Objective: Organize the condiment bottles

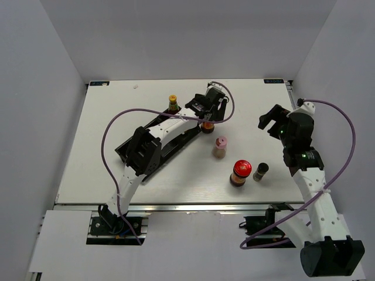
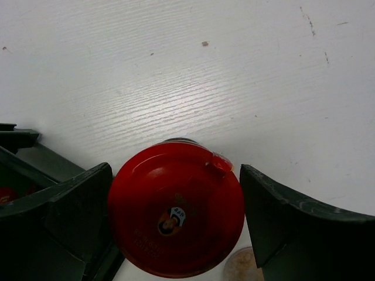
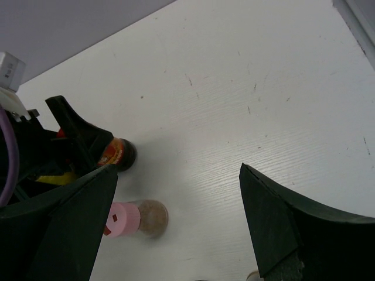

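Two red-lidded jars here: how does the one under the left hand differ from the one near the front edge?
The far jar sits between the open fingers of the left hand; the near jar has no hand around it. The far jar stands by the end of the tray; the near jar stands out on the table beside the small shaker. Both are upright, with red lids and dark bodies.

1. The table (image 2: 176, 70) is white and matt, with a fine wood-like grain and small scuffs.
2. The red-lidded jar (image 2: 176, 211) has a smooth, glossy lid.
3. The left gripper (image 2: 176, 168) has fingers (image 2: 58, 222) that look like dark matt plastic.
4. The pink-capped bottle (image 3: 135, 218) has a matt cap and a clear body.
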